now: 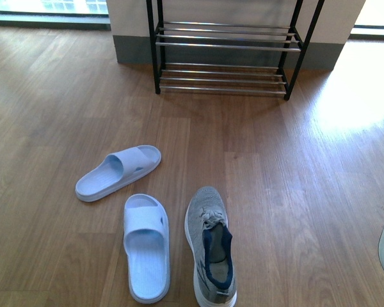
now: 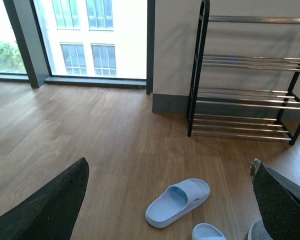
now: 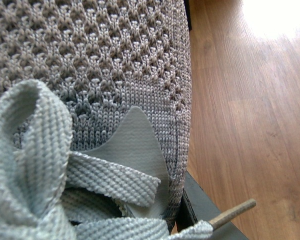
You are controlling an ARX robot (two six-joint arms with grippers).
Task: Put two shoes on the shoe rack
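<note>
Three shoes are lying on the wood-grain plank floor (image 1: 294, 192) in the lower half of the front view, all short of the shoe rack (image 1: 227, 46) at top centre. The grey knit sneaker (image 1: 210, 246) is resting on its white sole at bottom centre, its long axis running up the frame, its toe pointing at the rack and its dark navy collar facing the bottom edge. Just left of it, nearly parallel and not touching, the near pale blue slide (image 1: 146, 246) is also pointing its toe toward the rack. The far pale blue slide (image 1: 118, 173) is lying diagonally at left of centre, heel to the lower left and toe to the upper right. Both are smooth moulded rubber with one broad strap. The rack is standing against a pale wall, its black metal frame carrying tiers of shiny silver bars running across the frame. The left gripper (image 2: 169, 167) is hanging above the floor, its dark, rough-faced fingers (image 2: 50, 210) spread wide apart at the lower corners, gripping nothing. The right gripper (image 3: 85, 60) is clamping a second grey sneaker (image 3: 100, 65), whose open honeycomb knit is filling the right wrist view, with flat woven laces (image 3: 110, 180) at the bottom and one dark finger (image 3: 197, 207) pressing along its side.
</note>
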